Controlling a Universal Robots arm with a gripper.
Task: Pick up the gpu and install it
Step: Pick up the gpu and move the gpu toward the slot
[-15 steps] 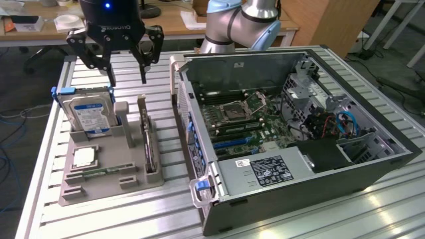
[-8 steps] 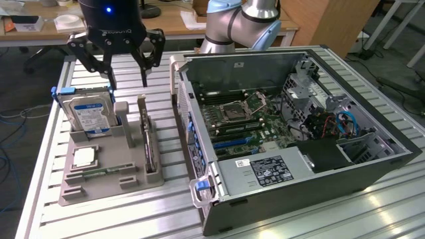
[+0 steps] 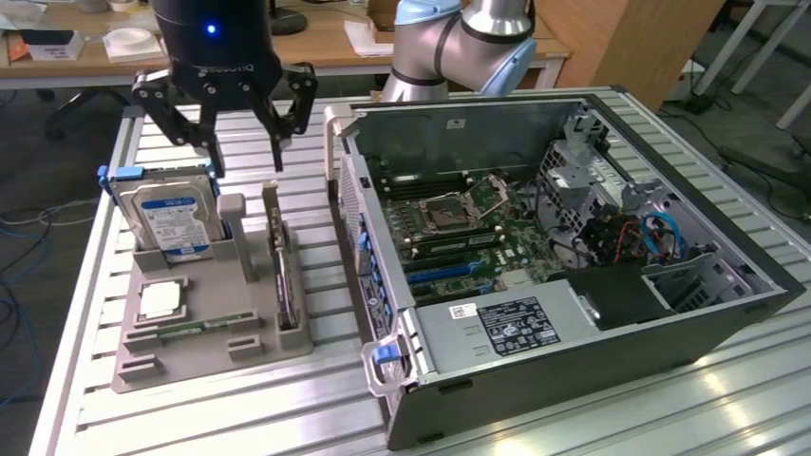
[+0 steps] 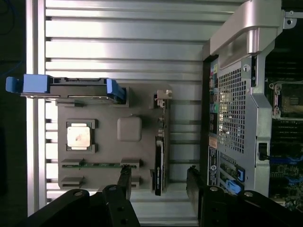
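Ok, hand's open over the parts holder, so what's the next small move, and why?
Probably lower the hand straight down toward the gpu. The card stands on edge in the grey holder, and in the wrist view the open fingers line up either side of it, clear of it. The exterior view shows the hand well above it, holding nothing.

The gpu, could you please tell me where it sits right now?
The thin dark gpu card stands on edge in the grey holder tray, toward the exterior view's right, between the blue-labelled hard drive and the open black computer case.
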